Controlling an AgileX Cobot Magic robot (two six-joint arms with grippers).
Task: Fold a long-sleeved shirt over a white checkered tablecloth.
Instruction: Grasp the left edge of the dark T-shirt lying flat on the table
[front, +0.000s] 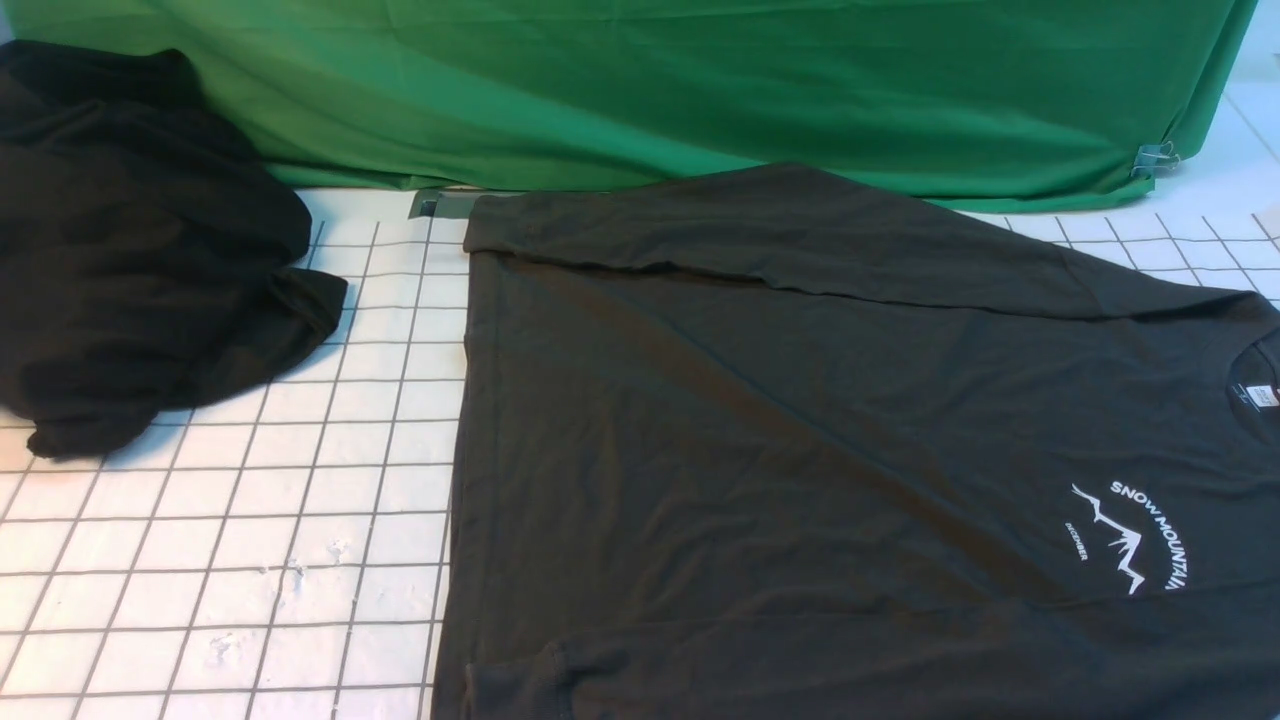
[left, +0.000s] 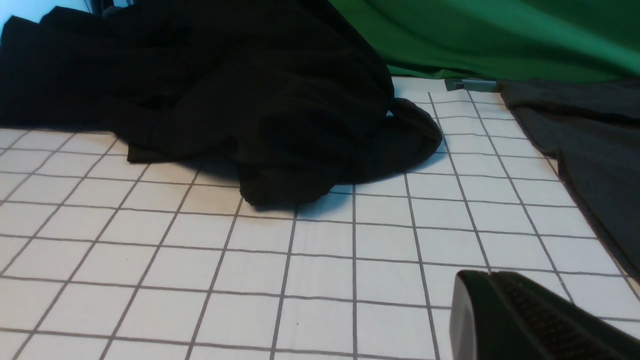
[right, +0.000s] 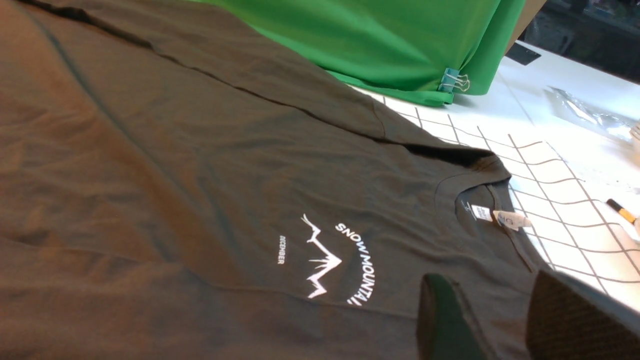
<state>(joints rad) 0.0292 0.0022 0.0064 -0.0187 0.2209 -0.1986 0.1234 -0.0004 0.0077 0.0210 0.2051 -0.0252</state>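
Charcoal long-sleeved shirt (front: 800, 420) lies flat; left fingers (left: 520, 320) pressed together, right fingers (right: 575, 320) spread.

The long-sleeved shirt (front: 800, 430) is charcoal-black and lies spread flat, front side up, on the white checkered tablecloth (front: 330, 520). Its collar points toward the robot's right and its hem toward the left. One sleeve (front: 800, 235) is folded across the far edge of the body. A white "SNOW MOUNTAIN" mountain-outline print (front: 1135, 540) sits on the chest, and a small neck label (front: 1262, 396) shows inside the collar. The tablecloth, ruled in thin dark grey squares, lies flat beneath it.
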